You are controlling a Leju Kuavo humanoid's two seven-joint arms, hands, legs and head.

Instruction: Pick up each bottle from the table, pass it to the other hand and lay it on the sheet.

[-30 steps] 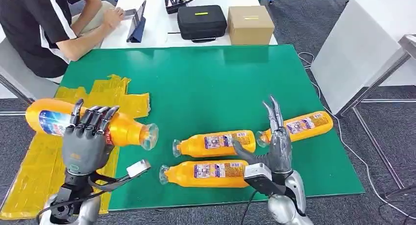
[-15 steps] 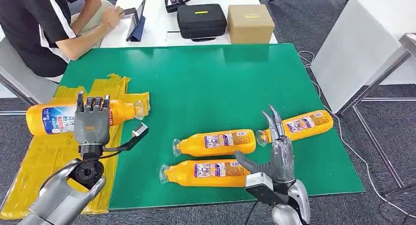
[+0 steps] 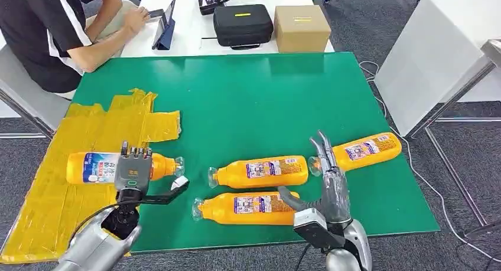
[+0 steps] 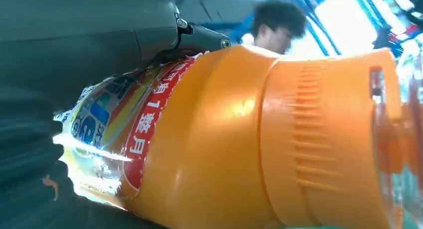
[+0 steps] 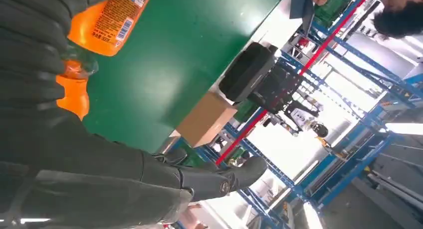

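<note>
The head view is bright and evenly lit, sharp, with only soft shadows under the bottles (image 3: 260,172). In the left wrist view the bottle (image 4: 239,139) is very near, blurred, with glare spots. The right wrist view has strong backlight from ceiling lamps (image 5: 399,126).

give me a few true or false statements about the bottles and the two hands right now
1. The left hand grips an orange plastic bottle over the yellow sheet. True.
2. The right hand holds a bottle. False: it is open, fingers spread, holding nothing.
3. Three orange bottles lie on the green table. True.
4. The held bottle stands upright. False: it is on its side.
5. A black case sits on the green table. False: it is on the white table behind.
</note>
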